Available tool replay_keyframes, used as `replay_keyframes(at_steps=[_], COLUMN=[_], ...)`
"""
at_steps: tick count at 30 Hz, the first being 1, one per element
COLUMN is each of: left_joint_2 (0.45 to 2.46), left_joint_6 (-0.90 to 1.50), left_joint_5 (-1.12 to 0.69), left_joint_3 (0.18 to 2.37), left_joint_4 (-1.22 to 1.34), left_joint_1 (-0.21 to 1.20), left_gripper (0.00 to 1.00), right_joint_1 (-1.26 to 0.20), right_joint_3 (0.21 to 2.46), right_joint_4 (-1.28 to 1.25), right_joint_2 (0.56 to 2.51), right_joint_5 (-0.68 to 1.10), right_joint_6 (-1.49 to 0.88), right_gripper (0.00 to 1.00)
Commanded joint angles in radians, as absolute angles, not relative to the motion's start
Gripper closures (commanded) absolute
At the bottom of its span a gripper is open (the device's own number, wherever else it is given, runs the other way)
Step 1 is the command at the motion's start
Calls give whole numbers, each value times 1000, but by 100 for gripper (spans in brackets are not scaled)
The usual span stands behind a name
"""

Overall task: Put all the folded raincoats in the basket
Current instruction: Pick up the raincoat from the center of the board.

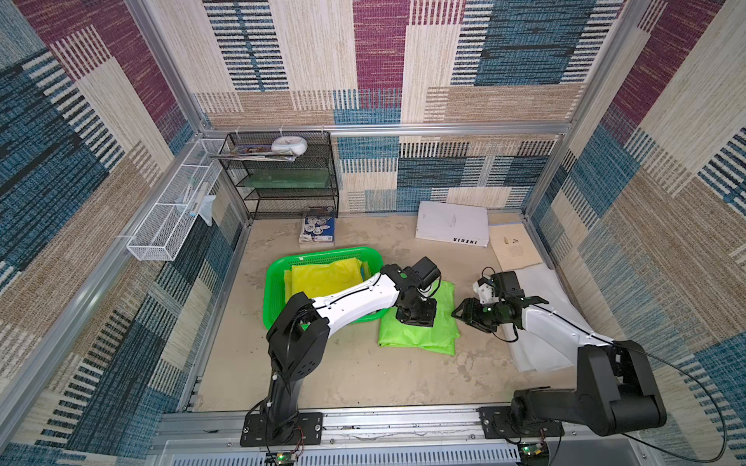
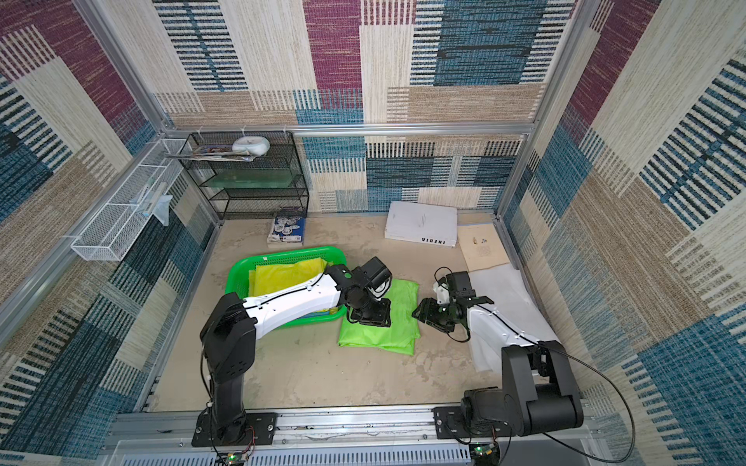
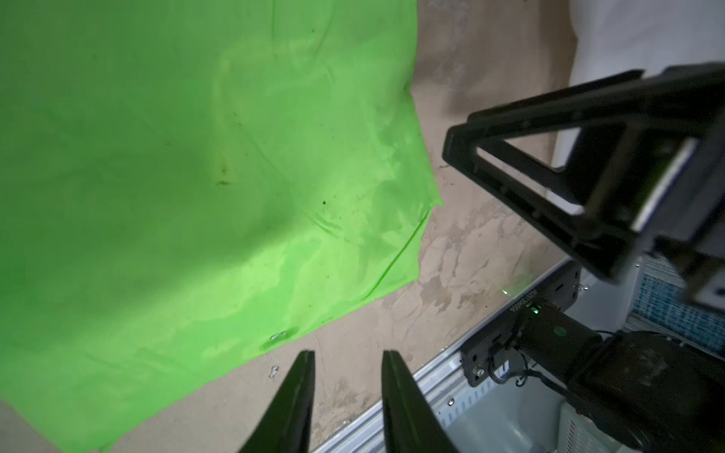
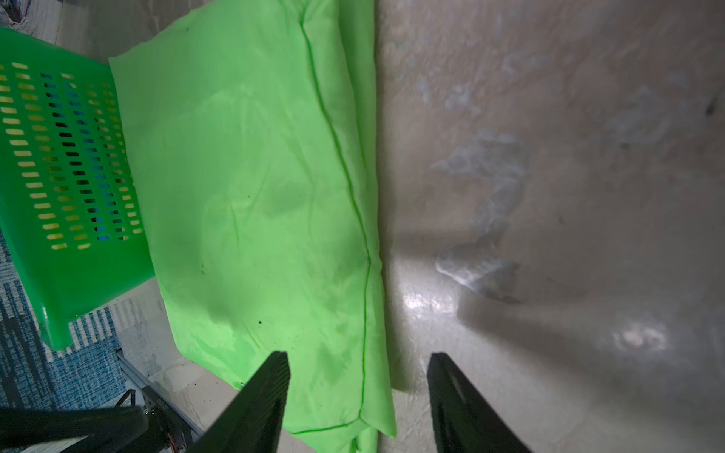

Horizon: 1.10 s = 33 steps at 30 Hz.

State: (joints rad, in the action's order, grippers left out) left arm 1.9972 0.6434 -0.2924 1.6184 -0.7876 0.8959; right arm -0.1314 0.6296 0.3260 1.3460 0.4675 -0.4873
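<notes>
You're at the pickup step: the green raincoat [image 1: 415, 339] lies folded flat on the counter [image 1: 343, 371], just beside the basket [image 1: 323, 253] and seemingly against its side wall in the right wrist view, so nothing of it is inside yet. The basket already holds a yellow folded piece [image 1: 323, 278], which takes up much of its floor. Your left end effector [image 3: 348, 355] hangs over the raincoat's near edge with its fingers a narrow gap apart and nothing between them. Your right end effector [image 4: 359, 357] sits at the raincoat's outer edge, jaws spread wider and also empty, one finger over the fabric and the other over bare counter. Neither has a hold. The next move, as I judge it, calls for lowering onto an edge so that a finger slides under all the folded layers, then closing firmly. The fabric looks thin and slippery, so a pinch on the top layer alone would likely let the fold fall open on the lift. Once it is up, carry it over the basket rim and set it on the yellow piece.
</notes>
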Motion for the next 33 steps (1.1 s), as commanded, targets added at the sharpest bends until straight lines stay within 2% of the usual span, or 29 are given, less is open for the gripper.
replay_keyframes(at_steps=[1, 5, 14, 20, 25, 29, 31, 33], left_joint_2=[2042, 2093, 2133, 2147, 2148, 2128, 2104, 2073], left_joint_6=[624, 617, 639, 643, 634, 625, 615, 607], left_joint_5=[-247, -147, -88, -63, -69, -70, -56, -45], left_joint_3=[1636, 1680, 1655, 1652, 1648, 1649, 1648, 1652], left_joint_4=[-817, -882, -900, -908, -908, -907, -905, -905], left_joint_1=[897, 894, 890, 890, 890, 890, 891, 891], left_gripper=[66, 67, 68, 68, 68, 66, 61, 52], right_joint_1=[-121, -112, -100, -99, -100, -98, -97, -98], right_joint_3=[607, 598, 582, 565, 573, 589, 601, 618], right_joint_4=[255, 231, 179, 104, 99, 116, 131, 171], right_joint_2=[1362, 1406, 1491, 1567, 1570, 1560, 1554, 1546], right_joint_5=[536, 553, 564, 646, 652, 637, 623, 582], right_joint_6=[-494, -489, -472, -498, -490, -478, -468, -453], right_gripper=[41, 43, 47, 55, 67, 81, 88, 94])
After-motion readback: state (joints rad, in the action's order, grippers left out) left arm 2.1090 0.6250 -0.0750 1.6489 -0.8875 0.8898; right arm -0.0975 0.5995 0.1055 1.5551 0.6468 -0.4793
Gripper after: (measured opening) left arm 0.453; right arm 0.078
